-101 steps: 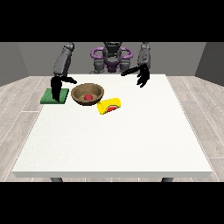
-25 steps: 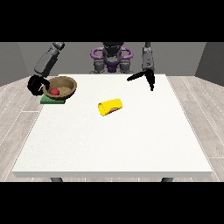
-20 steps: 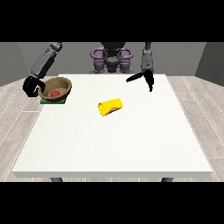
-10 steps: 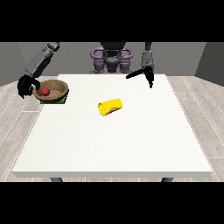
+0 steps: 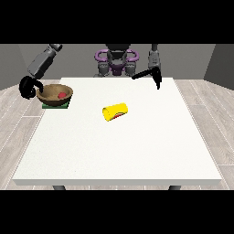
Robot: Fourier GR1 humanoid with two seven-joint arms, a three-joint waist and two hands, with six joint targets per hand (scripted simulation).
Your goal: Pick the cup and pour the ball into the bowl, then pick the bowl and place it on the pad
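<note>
A brown wooden bowl (image 5: 54, 95) with a red ball (image 5: 61, 95) inside rests on the green pad (image 5: 56, 106) at the table's left edge. The hand at the view's left (image 5: 27, 87) sits just left of the bowl's rim, its fingers curled, and I cannot see whether they still touch the rim. A yellow cup (image 5: 115, 112) lies on its side near the table's middle, its mouth facing left. The hand at the view's right (image 5: 156, 76) hangs over the table's far right part, fingers straight and pointing down, holding nothing.
The white table (image 5: 119, 146) stretches wide toward the near edge. The robot's torso (image 5: 116, 59) stands behind the far edge.
The bowl with the ball travelled left from beside the cup onto the green pad. In the last second the hand at the view's left stayed at the bowl's outer side.
</note>
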